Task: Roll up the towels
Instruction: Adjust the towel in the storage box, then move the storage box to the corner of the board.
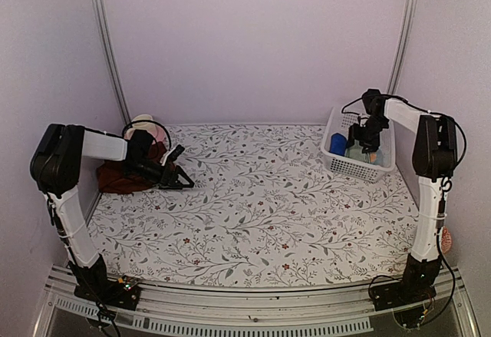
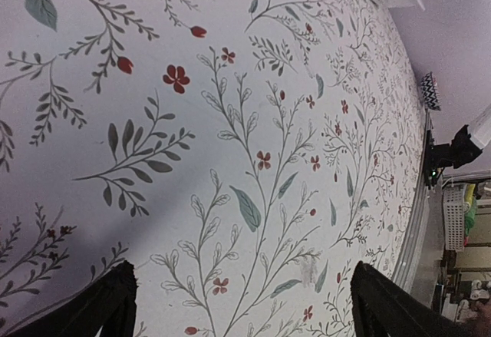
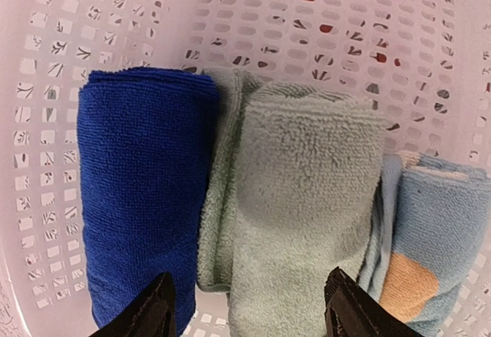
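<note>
The dark maroon towel [image 1: 115,177] lies crumpled at the table's left edge, just behind my left gripper [image 1: 182,168]. That gripper points right and stands wide open over the bare floral covering, nothing between its fingers [image 2: 107,306]. My right gripper [image 1: 357,145] hangs inside the white basket [image 1: 336,164]. In the right wrist view it [image 3: 252,310] is open above a rolled sage-green towel [image 3: 307,199], its fingertips [image 3: 153,314] apart from the cloth. A rolled dark blue towel [image 3: 146,199] lies to the left. The light-blue towel [image 3: 441,222] with an orange patch lies to the right.
The basket sits at the table's back right corner against the wall. A pale pink and cream object [image 1: 143,124] rests in the back left corner behind the left arm. Walls close in the table on three sides. The floral covering [image 1: 268,206] spans the table.
</note>
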Available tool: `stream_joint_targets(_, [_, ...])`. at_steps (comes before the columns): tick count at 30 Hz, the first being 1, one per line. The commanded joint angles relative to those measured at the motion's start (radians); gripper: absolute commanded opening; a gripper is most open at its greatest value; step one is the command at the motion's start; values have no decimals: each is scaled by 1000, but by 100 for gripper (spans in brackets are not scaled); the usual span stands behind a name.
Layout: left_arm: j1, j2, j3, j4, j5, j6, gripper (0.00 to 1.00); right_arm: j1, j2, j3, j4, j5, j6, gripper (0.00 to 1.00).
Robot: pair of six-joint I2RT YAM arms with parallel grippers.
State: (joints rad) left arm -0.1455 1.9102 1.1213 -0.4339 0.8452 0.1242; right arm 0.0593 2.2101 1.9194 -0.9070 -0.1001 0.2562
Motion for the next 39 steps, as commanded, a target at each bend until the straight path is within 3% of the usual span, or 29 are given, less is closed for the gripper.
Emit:
stream_joint_targets(1, [11, 13, 24, -16, 5, 17, 97, 4, -88, 25, -53, 63, -36, 68])
stream_joint_targets(10, [39, -21, 46, -25, -47, 30, 97, 36, -283, -78, 2, 126, -74, 75])
stream_joint_targets(12, [56, -32, 52, -31, -60, 35, 97, 74, -318, -115, 31, 171, -78, 82])
stream_joint_targets(14, [80, -41, 61, -47, -68, 48, 97, 118, -323, -125, 41, 214, -81, 100])
stream_joint_targets(23, [230, -163, 29, -59, -148, 110, 97, 302, -167, 30, 106, 499, -68, 99])
stream_joint_targets(31, [260, -291, -42, -64, -211, 144, 97, 320, 94, 258, 110, 571, -103, 99])
stream_joint_targets(39, [304, -350, -106, -92, -194, 171, 97, 317, 174, 234, 114, 741, -170, 99])
